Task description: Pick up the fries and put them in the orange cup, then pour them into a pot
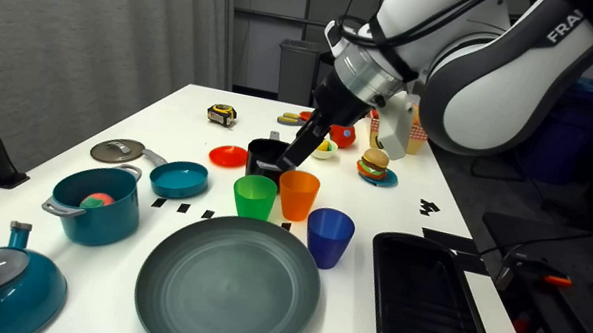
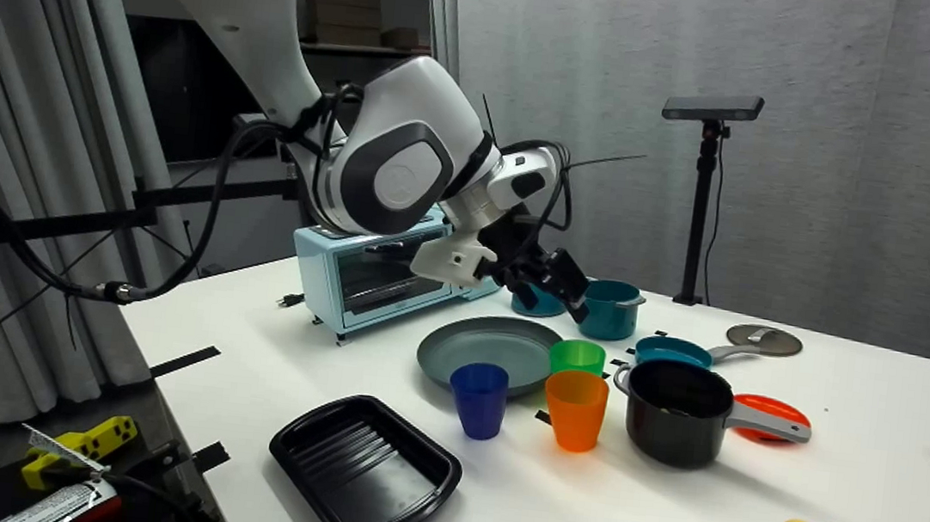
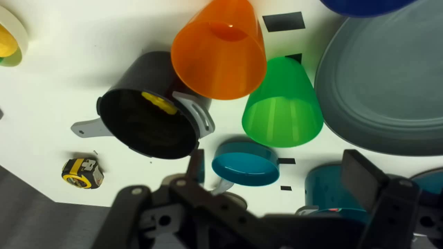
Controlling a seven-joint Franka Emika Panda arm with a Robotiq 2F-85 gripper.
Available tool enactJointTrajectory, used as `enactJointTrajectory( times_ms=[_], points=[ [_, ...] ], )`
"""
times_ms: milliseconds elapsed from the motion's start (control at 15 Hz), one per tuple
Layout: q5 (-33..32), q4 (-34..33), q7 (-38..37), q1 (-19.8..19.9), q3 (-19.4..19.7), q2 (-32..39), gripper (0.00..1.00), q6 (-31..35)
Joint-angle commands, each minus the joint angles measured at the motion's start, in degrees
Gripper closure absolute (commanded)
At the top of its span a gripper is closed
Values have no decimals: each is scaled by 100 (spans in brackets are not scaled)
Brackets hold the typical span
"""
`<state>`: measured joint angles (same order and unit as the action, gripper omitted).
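Note:
Yellow fries lie inside the black pot, partly hidden by its rim in the wrist view; in the exterior views the pot's wall covers nearly all of them. Right beside the pot, the orange cup stands upright, only bare orange showing inside. One exterior view also has the orange cup between the green and blue cups. My gripper is open, its jaws wide apart and holding nothing. An exterior view has the gripper in the air, above the table beyond the cups.
Close to the orange cup stand a green cup and a blue cup. A grey plate, a teal pan, a teal pot and a black tray surround them. A toaster oven sits behind the arm.

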<state>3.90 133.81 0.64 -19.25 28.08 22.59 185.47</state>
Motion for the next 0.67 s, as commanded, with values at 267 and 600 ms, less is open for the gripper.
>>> enactJointTrajectory(
  times_ms=[267, 600],
  points=[
    [-9, 286, 17, -111, 130, -809, 0, -628],
    [-8, 279, 17, -111, 121, -700, 0, -615]
  ],
)
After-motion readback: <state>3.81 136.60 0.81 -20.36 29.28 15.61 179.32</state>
